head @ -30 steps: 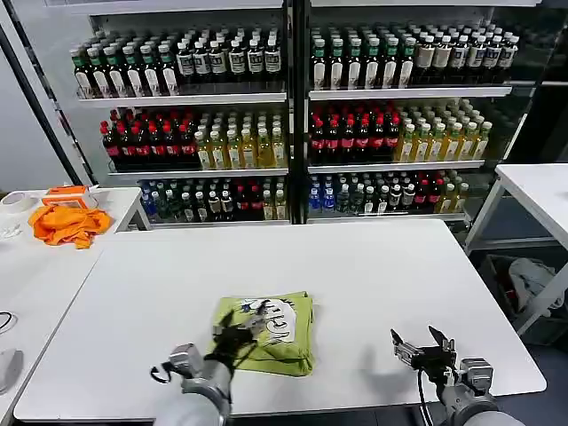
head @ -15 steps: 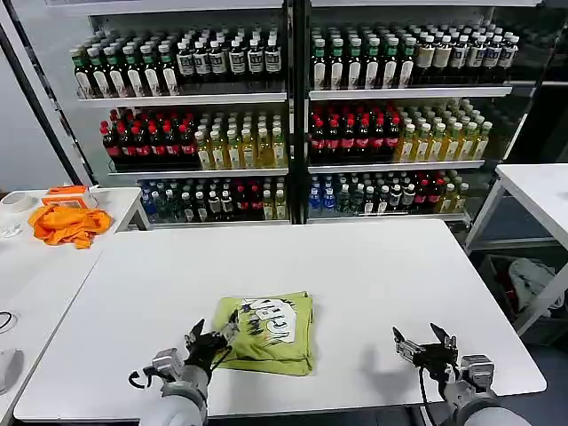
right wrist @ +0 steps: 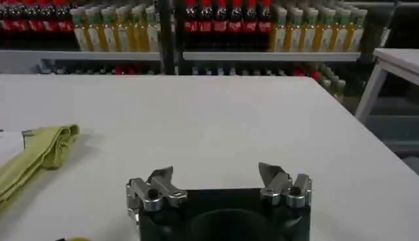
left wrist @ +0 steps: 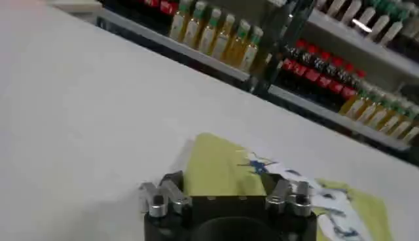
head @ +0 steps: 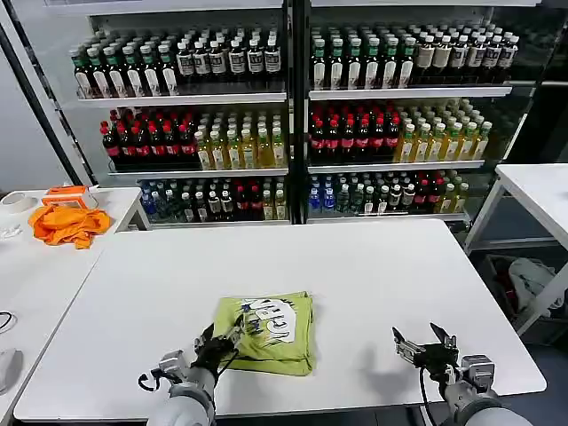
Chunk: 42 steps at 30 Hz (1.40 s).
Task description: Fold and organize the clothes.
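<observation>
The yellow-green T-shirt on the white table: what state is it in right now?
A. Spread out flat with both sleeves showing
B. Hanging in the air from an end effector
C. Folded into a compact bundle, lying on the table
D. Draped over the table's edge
C. The T-shirt lies folded in a small rectangle on the table, with the open left end effector at its near-left corner and the open right end effector well off to the side.
</observation>
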Motion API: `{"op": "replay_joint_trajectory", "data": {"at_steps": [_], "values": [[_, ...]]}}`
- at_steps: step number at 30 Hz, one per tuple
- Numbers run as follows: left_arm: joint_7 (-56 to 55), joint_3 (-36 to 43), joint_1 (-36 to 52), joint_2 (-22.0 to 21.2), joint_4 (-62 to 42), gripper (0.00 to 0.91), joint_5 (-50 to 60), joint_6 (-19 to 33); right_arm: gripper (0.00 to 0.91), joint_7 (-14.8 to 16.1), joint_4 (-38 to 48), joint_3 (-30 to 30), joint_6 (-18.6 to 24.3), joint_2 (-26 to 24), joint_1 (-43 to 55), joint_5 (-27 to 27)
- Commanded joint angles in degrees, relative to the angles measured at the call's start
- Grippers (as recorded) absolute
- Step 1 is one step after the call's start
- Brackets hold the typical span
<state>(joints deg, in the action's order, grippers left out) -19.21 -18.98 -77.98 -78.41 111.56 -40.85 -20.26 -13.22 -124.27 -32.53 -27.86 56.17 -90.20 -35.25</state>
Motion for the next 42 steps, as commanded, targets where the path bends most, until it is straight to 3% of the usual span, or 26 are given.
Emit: {"op": "replay_joint_trajectory", "data": {"at_steps": [1, 2, 7, 19, 24, 30, 36, 39, 42], "values": [[2.2, -2.6, 0.5, -1.1, -0.9, 0.282, -20.9, 0.0, 0.907, -0.1, -0.2, -0.2, 0.0, -0.1, -0.1, 0.0], [2.3, -2.8, 0.5, -1.2, -1.2, 0.282, -21.5, 0.1, 0.907, -0.1, -0.2, -0.2, 0.0, 0.0, -0.2, 0.0], [2.3, -3.8, 1.0, -1.6, -2.2, 0.020, -24.6, 0.7, 0.907, -0.1, -0.4, -0.3, 0.0, 0.2, -0.5, 0.0], [3.3, -6.7, 1.1, -2.3, -1.9, 0.020, -30.3, 2.0, 0.907, -0.2, -0.6, -0.5, 0.0, 0.4, -0.6, -0.2], [2.7, -13.2, 0.7, -0.9, -0.2, 0.020, -35.5, 1.5, 0.907, -0.3, -0.7, -0.9, 0.0, 0.2, -0.5, -0.6], [1.9, -26.2, -1.3, 5.8, 4.6, 0.020, -36.7, -0.2, 0.907, -0.2, -0.4, -1.1, 0.0, -0.1, -0.1, -1.0], [3.5, -40.0, -1.3, 20.7, 5.0, 0.020, -27.8, -0.7, 0.907, -0.3, 0.0, -0.7, -0.1, -0.2, 1.0, -1.4], [4.6, -40.4, -1.5, 25.0, 7.9, 0.020, -20.4, -1.2, 0.907, -0.3, 0.3, -0.3, 0.0, 0.1, 1.5, -1.4], [5.6, -33.0, -2.0, 25.1, 13.2, 0.020, -8.5, -1.2, 0.907, -0.3, 0.2, 0.1, 0.0, 0.5, 1.6, -1.3]]}}
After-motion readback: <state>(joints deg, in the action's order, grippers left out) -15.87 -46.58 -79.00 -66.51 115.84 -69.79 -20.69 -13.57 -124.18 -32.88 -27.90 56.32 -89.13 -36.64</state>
